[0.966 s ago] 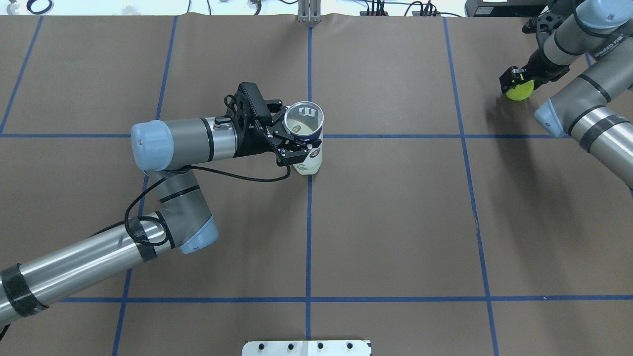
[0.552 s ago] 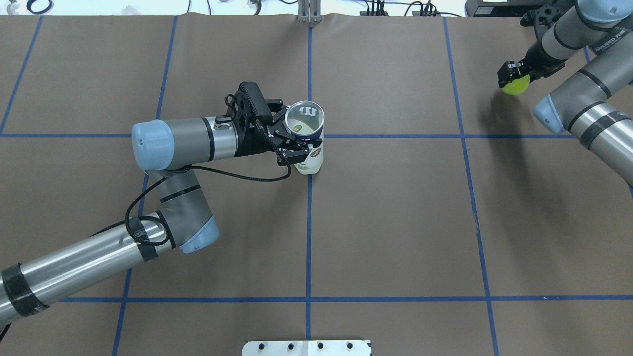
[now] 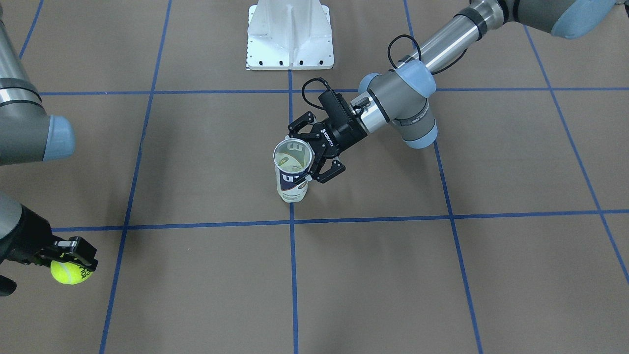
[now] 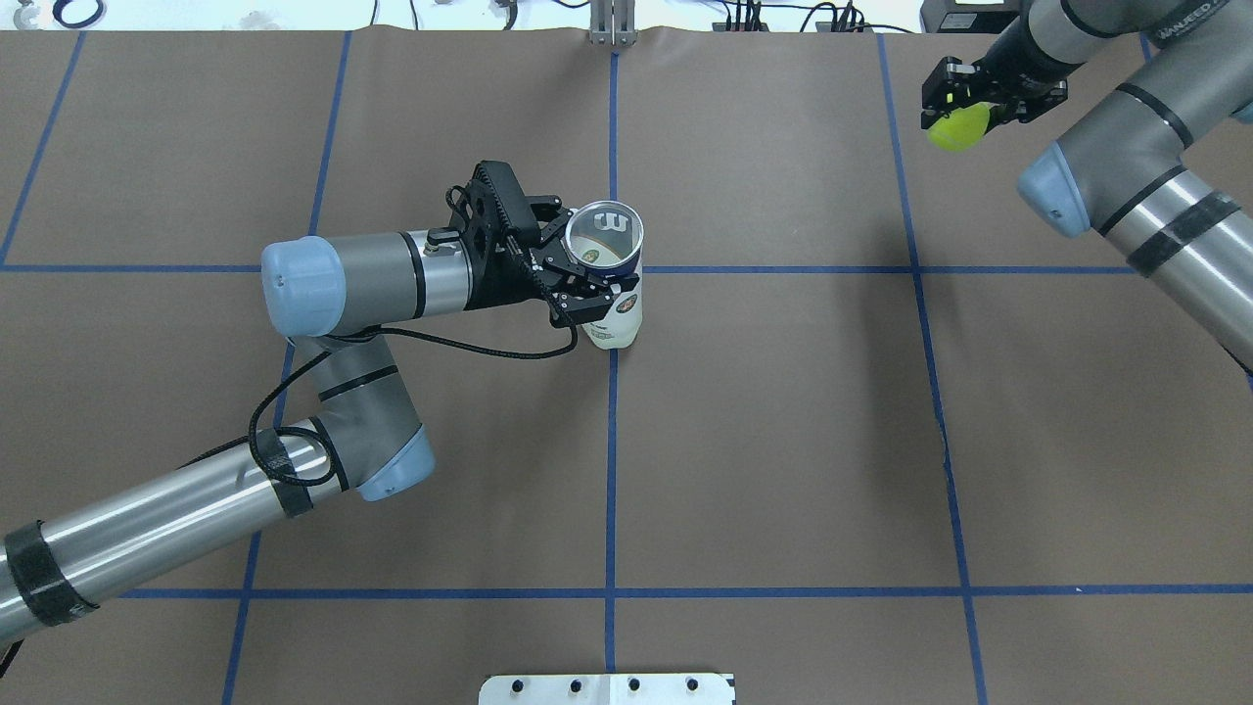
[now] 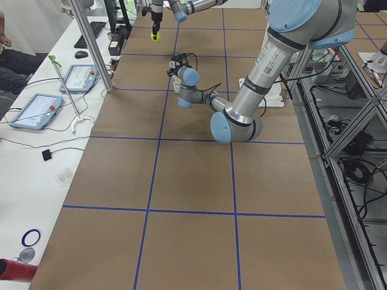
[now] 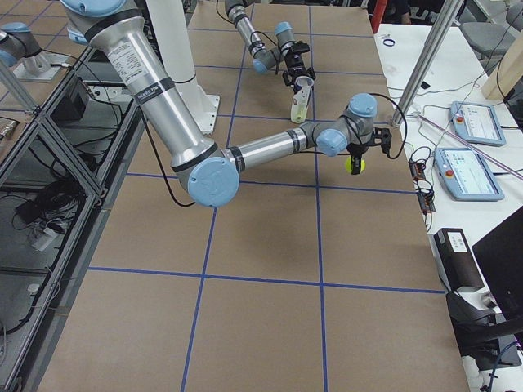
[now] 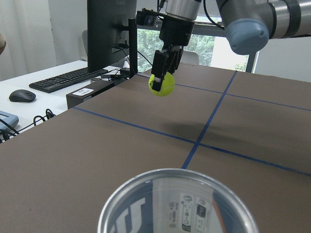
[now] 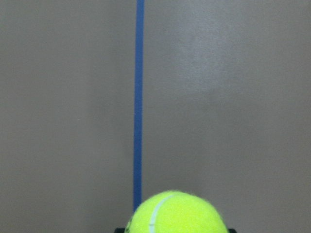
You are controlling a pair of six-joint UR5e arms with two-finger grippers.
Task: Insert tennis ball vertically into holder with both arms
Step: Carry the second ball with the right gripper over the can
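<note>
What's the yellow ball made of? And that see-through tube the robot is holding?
The tennis ball looks fuzzy, probably felt: its surface is soft and matt, with a pale seam. The holder looks like clear, shiny plastic: you can see through its wall, and its rim glints.

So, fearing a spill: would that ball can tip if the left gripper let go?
Probably: the holder is tall, narrow and upright. Likely light: no ball shows inside. The left gripper clamped near its rim should steady it.
</note>
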